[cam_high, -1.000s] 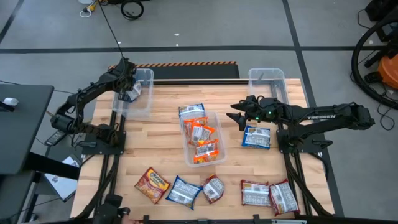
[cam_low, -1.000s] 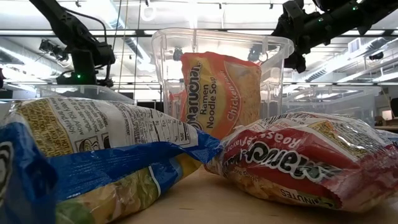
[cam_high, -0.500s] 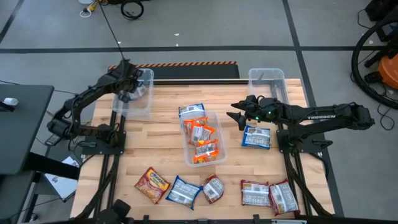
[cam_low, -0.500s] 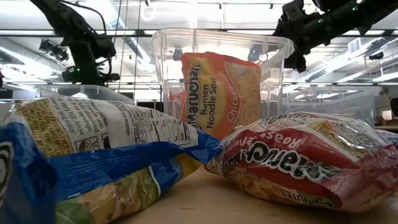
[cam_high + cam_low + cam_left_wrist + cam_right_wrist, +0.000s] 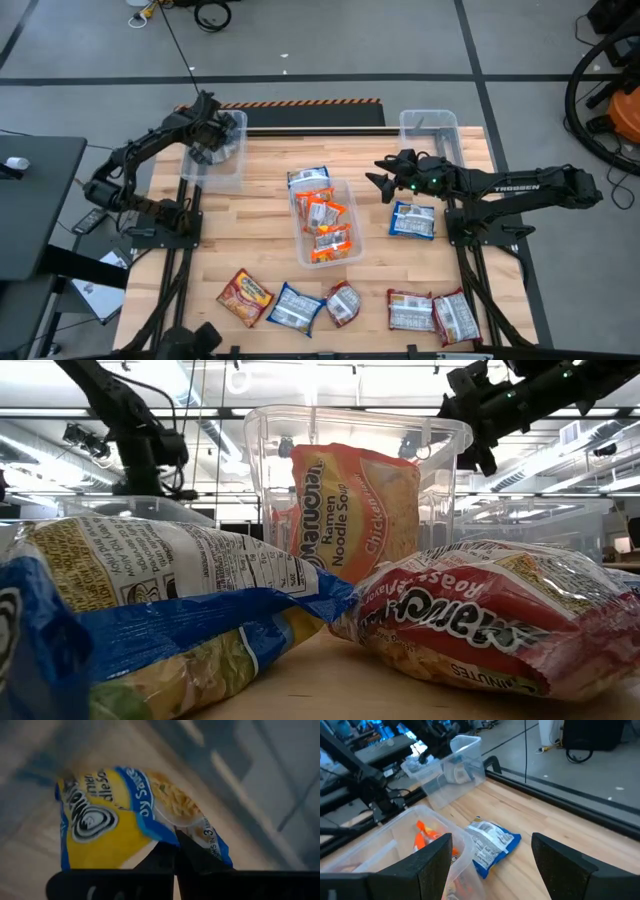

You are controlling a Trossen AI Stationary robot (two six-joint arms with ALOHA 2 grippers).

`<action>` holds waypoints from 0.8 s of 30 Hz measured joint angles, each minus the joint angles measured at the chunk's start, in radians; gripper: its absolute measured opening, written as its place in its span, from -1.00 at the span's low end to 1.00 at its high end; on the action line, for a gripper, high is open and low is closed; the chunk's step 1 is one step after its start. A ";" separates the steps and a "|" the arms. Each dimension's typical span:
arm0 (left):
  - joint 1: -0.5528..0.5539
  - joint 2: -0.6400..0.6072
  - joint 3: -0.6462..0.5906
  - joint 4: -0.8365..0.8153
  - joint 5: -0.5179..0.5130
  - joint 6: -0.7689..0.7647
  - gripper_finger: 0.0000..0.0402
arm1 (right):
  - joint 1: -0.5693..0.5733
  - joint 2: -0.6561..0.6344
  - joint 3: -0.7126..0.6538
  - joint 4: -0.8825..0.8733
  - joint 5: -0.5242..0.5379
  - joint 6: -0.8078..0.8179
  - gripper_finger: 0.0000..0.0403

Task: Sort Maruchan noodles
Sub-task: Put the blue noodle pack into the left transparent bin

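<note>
High view: left tool (image 5: 207,140) sits over the left clear bin (image 5: 236,172) at the far left of the worktop (image 5: 260,240), fingers together, pinching a blue packet (image 5: 222,146) inside or just above the bin (hard to tell which). Right tool (image 5: 385,180) hovers with fingers apart over bare wood between the middle bin (image 5: 349,205) and another blue packet (image 5: 412,221) lying flat near it. Middle bin holds orange packets (image 5: 325,225); one more blue packet (image 5: 308,178) lies at its far end. Right bin (image 5: 430,125) looks empty. Along the near edge: an orange-red packet (image 5: 246,296), a blue one (image 5: 294,308), and dark red ones (image 5: 433,314).

Low view: middle bin wall (image 5: 440,480) with an orange packet (image 5: 355,510) leaning upright inside; blue (image 5: 150,620) and red (image 5: 480,620) packets fill the foreground. Both arms show up high.

Left wrist view: fingers (image 5: 172,855) meet on the edge of the blue-and-yellow packet (image 5: 115,815), which hangs from them.

Right wrist view: spread fingers (image 5: 565,857), blue packet (image 5: 492,842) ahead on the wood, beside the middle bin's corner (image 5: 440,827).

Judgement: step is dropping the blue packet in the left bin. Do it well by lowering it fully below the rim, then releasing, so it lands flat (pinch is only on an edge, could swing). Right tool should wait clear.
</note>
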 joint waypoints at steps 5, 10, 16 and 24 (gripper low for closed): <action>-0.014 0.002 0.075 -0.085 0.037 0.174 -0.99 | 0.000 0.000 0.000 0.001 0.010 0.058 0.37; 0.002 0.003 0.106 -0.124 0.056 0.274 -0.99 | 0.000 0.000 0.000 0.000 0.022 0.109 0.37; -0.031 0.075 0.101 -0.080 -0.043 0.254 -0.98 | 0.001 0.003 0.000 0.006 0.055 0.119 0.37; -0.010 0.138 0.100 0.007 -0.092 0.185 -0.92 | 0.011 0.003 0.000 0.013 0.055 0.197 0.37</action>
